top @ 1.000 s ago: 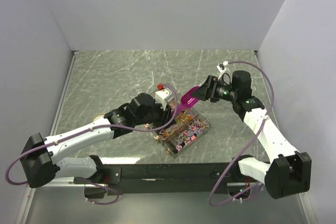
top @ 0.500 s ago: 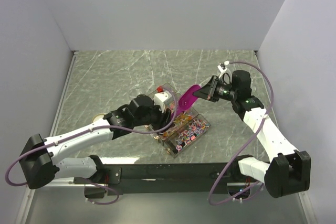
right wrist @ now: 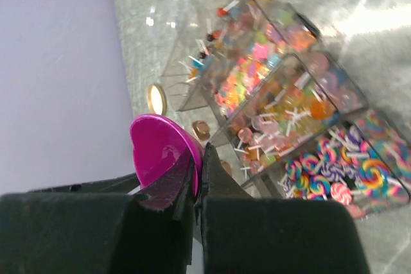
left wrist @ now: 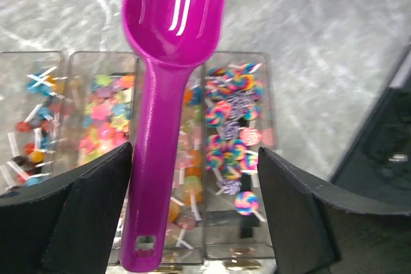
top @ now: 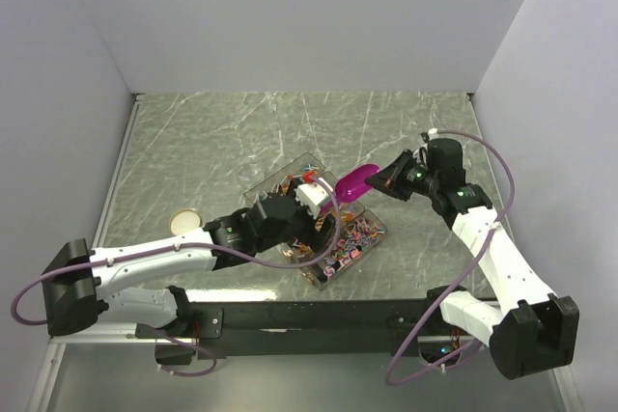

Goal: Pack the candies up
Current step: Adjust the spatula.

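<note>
Where marble table (top: 193, 142) carries clear divided box (top: 379, 231), left hand (left wrist: 194, 151) above it, fingers wide apart either side of handle of magenta scoop (top: 355, 182); right hand (right wrist: 198, 158) pinched shut on scoop bowl; tan lid (top: 185, 223) on table, well left of box; candies (left wrist: 228, 126) inside box compartments.

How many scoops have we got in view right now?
1. The magenta scoop hangs over the candy box, its bowl pinched in the right tool, handle inside the open left tool.
</note>
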Robot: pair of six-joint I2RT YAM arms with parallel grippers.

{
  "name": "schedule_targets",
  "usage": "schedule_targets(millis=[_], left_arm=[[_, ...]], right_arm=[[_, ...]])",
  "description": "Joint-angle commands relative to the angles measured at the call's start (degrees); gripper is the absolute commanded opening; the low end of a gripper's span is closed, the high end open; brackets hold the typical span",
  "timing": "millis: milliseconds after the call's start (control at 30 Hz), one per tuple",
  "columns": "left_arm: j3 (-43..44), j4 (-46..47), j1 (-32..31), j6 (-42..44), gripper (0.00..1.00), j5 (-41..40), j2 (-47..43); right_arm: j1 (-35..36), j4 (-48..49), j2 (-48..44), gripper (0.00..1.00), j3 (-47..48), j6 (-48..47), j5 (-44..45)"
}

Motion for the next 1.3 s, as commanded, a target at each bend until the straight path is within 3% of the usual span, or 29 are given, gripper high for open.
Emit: schedule_targets(millis=[0, 267, 600, 1133, 1267], left_arm=[[1.8, 3.6, -2.3, 4.6, 0.83, -9.8, 1.2], [0.5, 7.2, -2.7, 8.7, 0.78, -10.8, 2.7], [-1.1, 6.5, 0.3, 6.7, 0.55, -1.2, 1.7], [-2.8, 5.3, 3.5, 6.4, 0.55, 4.9, 1.1], [-3.8, 6.0, 3.5, 6.7, 0.50, 5.4, 0.4]], right_arm=[[0.7, -3.7, -1.0, 0.00, 2.2, 3.1, 2.6], [1.3, -2.1, -1.7, 0.00, 0.1, 4.9, 1.1], [1.3, 0.1, -1.8, 0.00, -2.2, 6.6, -0.6], [1.3, 1.6, -0.1, 0.00, -3.1, 7.4, -4.1], [1.2, 1.8, 0.3, 0.00, -3.5, 7.6, -4.8]])
